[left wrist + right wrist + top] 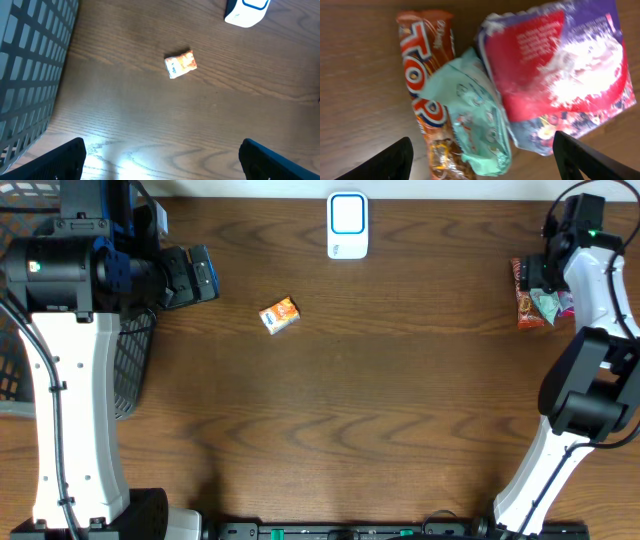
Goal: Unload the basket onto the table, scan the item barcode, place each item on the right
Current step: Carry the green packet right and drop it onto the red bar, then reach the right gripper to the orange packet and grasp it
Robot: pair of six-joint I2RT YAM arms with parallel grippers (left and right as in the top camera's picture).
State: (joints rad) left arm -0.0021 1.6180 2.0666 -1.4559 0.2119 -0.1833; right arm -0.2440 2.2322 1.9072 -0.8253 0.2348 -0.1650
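A small orange and white packet (280,315) (181,63) lies alone on the wooden table, left of centre. The white scanner with a blue ring (347,225) (246,11) stands at the far edge. My left gripper (203,275) (162,160) hangs open to the left of the packet, with only bare wood between its fingers. My right gripper (545,280) (482,160) is open over a pile of snacks at the far right: an orange-brown wrapper (427,95), a mint-green pouch (475,125) and a red and purple bag (560,65). Its fingers straddle the pouch's lower end without touching it.
A grey plastic basket (130,365) (30,65) stands at the table's left edge, beside the left arm. The snack pile (540,302) sits close to the right edge.
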